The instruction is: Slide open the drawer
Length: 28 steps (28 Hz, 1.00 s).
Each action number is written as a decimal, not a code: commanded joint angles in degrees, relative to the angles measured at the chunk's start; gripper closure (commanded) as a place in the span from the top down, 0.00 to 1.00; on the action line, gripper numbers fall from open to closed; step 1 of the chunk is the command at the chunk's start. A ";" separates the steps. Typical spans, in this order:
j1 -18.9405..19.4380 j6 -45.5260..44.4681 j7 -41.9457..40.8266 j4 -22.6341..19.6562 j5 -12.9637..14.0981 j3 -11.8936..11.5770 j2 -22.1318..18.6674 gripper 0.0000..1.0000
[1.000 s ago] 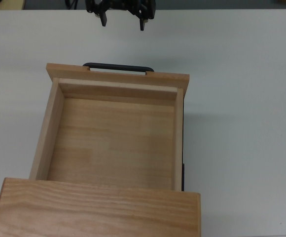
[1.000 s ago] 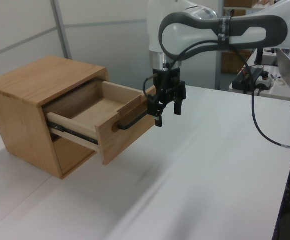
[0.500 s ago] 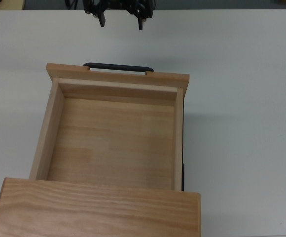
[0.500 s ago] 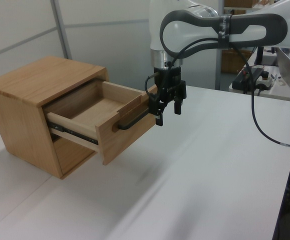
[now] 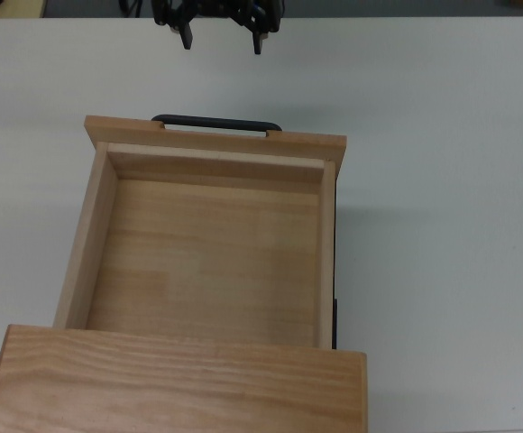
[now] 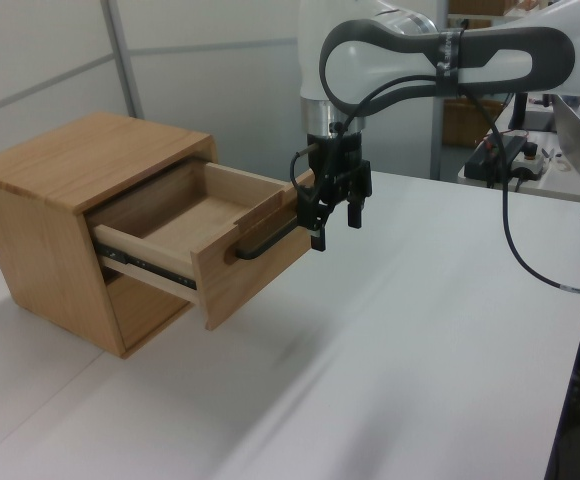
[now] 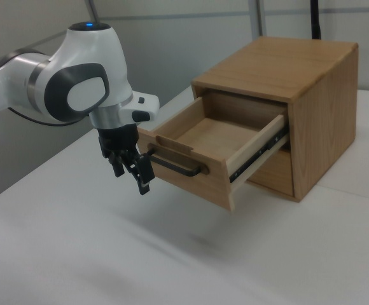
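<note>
Already the drawer (image 6: 220,235) sits pulled well out of the cabinet (image 6: 65,170), inside empty, cabinet near the surface (image 6: 420,350) edge at the left view's left. End effector (image 6: 334,217) hangs just off the black handle (image 6: 265,242), fingers spread, holding nothing. Task looks done. Risk, as I judge it: fingers close to the handle, a sideways move could snag the bar and jerk the drawer.

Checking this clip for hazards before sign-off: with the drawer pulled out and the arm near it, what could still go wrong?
1. The open pincer hangs close to the black bar handle; a stray sideways move could knock it.
2. The drawer juts far out of the cabinet, so a downward bump could strain its slide rails.
</note>
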 commanded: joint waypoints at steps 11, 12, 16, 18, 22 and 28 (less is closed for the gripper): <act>-3.83 -2.18 -5.03 2.75 1.27 -0.53 1.42 1.00; -3.83 -2.18 -4.94 2.75 1.27 -0.53 1.43 1.00; -3.83 -2.09 -4.86 2.83 1.35 -0.44 1.51 1.00; -3.83 -2.09 -4.77 2.83 1.36 -0.35 1.52 1.00; -3.48 -2.18 -4.59 2.83 1.36 -0.44 1.52 1.00; -2.16 -2.09 -4.42 2.83 1.27 -1.58 1.60 1.00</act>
